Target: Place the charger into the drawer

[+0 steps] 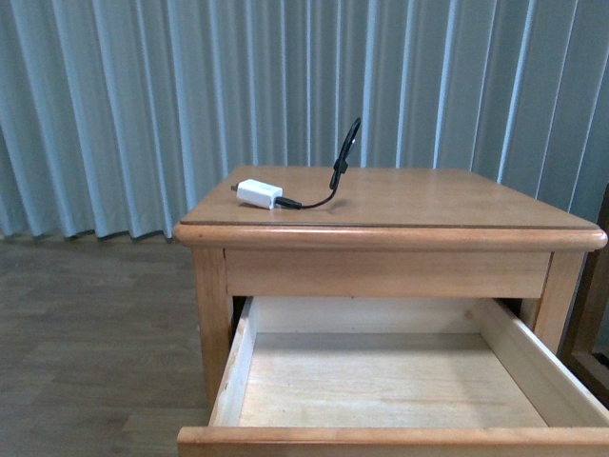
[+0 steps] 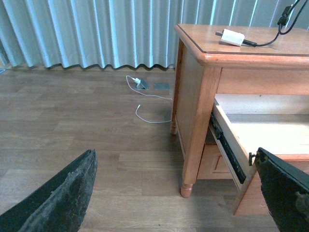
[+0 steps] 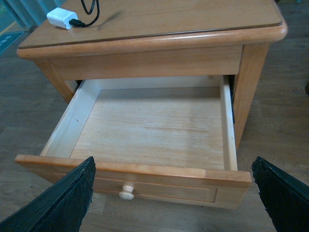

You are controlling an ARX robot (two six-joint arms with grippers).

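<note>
The white charger (image 1: 259,193) lies on the nightstand top near its back left, its thin black cable (image 1: 338,171) curling upward. The same charger (image 2: 232,37) shows in the left wrist view and again, as the charger (image 3: 60,18), in the right wrist view. The drawer (image 1: 243,357) stands pulled out with nothing inside; its pale interior (image 3: 149,128) and round knob (image 3: 126,193) face the right wrist camera. My right gripper (image 3: 176,195) hangs open in front of the drawer front. My left gripper (image 2: 181,193) is open, low beside the nightstand's left side. Neither arm appears in the front view.
The nightstand top (image 1: 428,200) carries only the charger. A white cord and a floor socket (image 2: 141,84) lie on the wooden floor by the curtain (image 1: 114,105). A dark furniture edge (image 1: 592,314) stands at the right.
</note>
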